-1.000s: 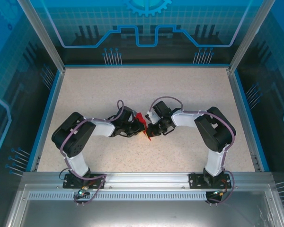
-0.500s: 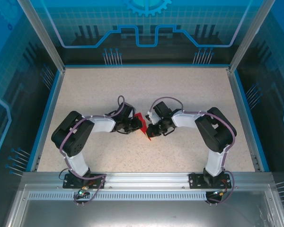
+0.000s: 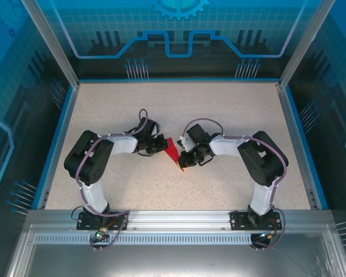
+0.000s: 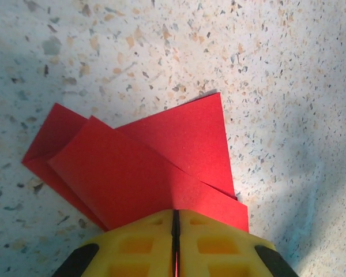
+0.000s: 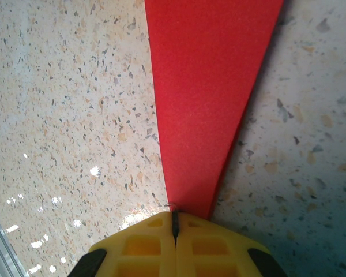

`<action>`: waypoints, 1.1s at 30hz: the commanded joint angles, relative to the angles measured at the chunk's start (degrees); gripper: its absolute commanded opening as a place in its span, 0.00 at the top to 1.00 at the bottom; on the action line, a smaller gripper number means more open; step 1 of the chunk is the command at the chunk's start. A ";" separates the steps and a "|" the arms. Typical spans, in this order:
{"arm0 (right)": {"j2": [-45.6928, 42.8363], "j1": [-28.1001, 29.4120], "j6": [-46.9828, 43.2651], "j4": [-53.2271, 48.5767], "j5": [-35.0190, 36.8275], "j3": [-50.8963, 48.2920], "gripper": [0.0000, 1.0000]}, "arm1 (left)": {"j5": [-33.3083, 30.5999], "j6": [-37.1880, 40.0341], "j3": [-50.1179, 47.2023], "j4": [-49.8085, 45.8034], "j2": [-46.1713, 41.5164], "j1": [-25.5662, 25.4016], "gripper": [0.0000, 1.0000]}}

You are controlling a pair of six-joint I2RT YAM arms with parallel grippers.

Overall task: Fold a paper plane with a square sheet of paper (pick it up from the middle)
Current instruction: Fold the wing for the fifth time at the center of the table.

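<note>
Top external view: my left pincer (image 3: 161,146) and right pincer (image 3: 183,161) are facing each other across the folded red paper (image 3: 172,150), mid-way on a speckled beige tabletop (image 3: 230,109) that is sitting inside blue-lit glass walls (image 3: 179,34). Left wrist view: my left pincer is pressing on top of the paper's layers. Right wrist view: my right pincer is pinching its narrow tip.

The left arm (image 3: 89,167) and right arm (image 3: 265,157) are wearing black joint housings and white link shells, with purple cables (image 3: 205,120) looping alongside. The left gripper (image 4: 175,213) and right gripper (image 5: 174,216) are showing yellow grid-moulded fingers (image 4: 135,245).
</note>
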 commanded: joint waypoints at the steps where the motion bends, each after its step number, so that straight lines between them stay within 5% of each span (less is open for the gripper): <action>1: 3.83 0.33 -0.98 -7.93 8.85 -3.71 1.00 | -1.10 2.33 1.09 -1.19 1.92 1.48 0.90; 25: 2.95 -0.02 1.30 -7.49 9.32 -7.80 1.00 | -7.31 2.96 5.37 -7.99 1.87 10.43 0.91; 33: 2.94 0.07 1.21 -7.49 8.95 -7.22 1.00 | -2.90 0.73 3.58 -6.64 -5.70 9.64 0.91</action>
